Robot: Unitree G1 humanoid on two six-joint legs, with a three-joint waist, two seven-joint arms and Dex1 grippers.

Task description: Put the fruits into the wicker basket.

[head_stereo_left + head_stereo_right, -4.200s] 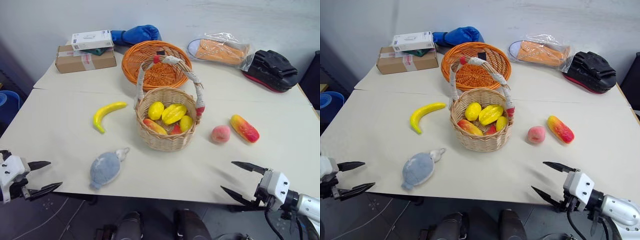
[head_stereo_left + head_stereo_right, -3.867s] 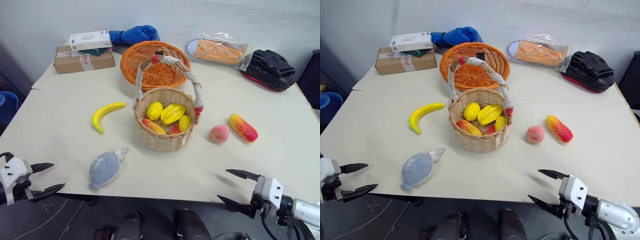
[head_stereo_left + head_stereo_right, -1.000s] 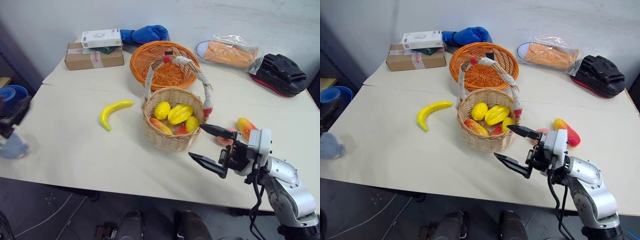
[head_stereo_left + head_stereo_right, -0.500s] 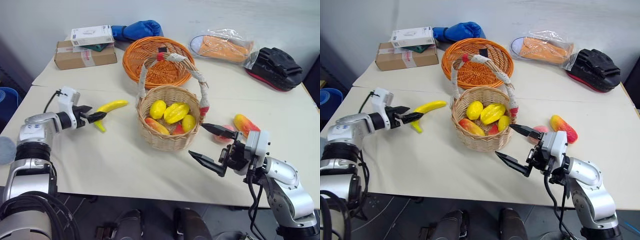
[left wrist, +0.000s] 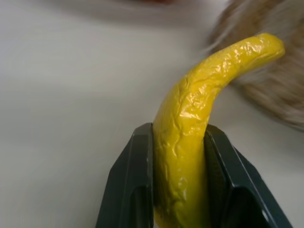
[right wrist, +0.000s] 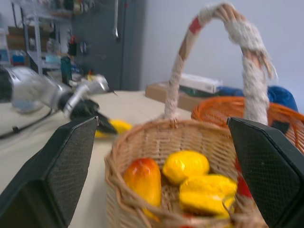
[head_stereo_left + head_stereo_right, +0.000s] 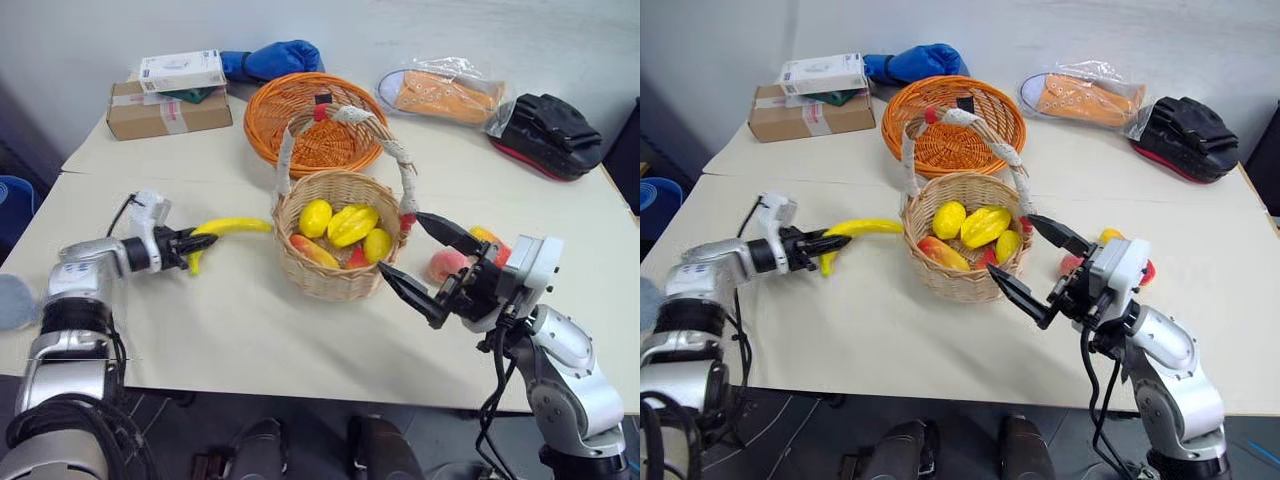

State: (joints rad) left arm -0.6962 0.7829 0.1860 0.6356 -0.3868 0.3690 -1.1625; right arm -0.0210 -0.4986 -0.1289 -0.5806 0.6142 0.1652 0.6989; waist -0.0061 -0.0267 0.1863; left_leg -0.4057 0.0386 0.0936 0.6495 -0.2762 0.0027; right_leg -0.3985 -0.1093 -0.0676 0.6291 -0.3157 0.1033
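The left gripper is pinched on the banana, its two black fingers pressed against the fruit's lower end; the banana's free tip points toward the wicker basket and lies just beside its wall; whether the banana rests on the table or is lifted off it cannot be told. The right gripper has its fingers spread wide and holds nothing; it hangs just to the right of the basket, pointing at it, one finger up by the handle's foot and the other low by the basket's side. The basket stands mid-table, its tall arched handle wrapped in white cloth with red bands; inside it lie a lemon, a starfruit, a second lemon and a red-to-yellow mango. To the basket's right, partly hidden behind the right gripper, a pink peach sits on the table, with another mango just beyond it. Behind the basket is a shallow orange wicker bowl; to its left a brown cardboard box sealed with tape carries a white carton whose print is too small to read, and a blue boxing glove lies beside it. At the far right of the table lie an orange shoe in a clear bag and a black-and-red pad; no brand can be read on any of them.
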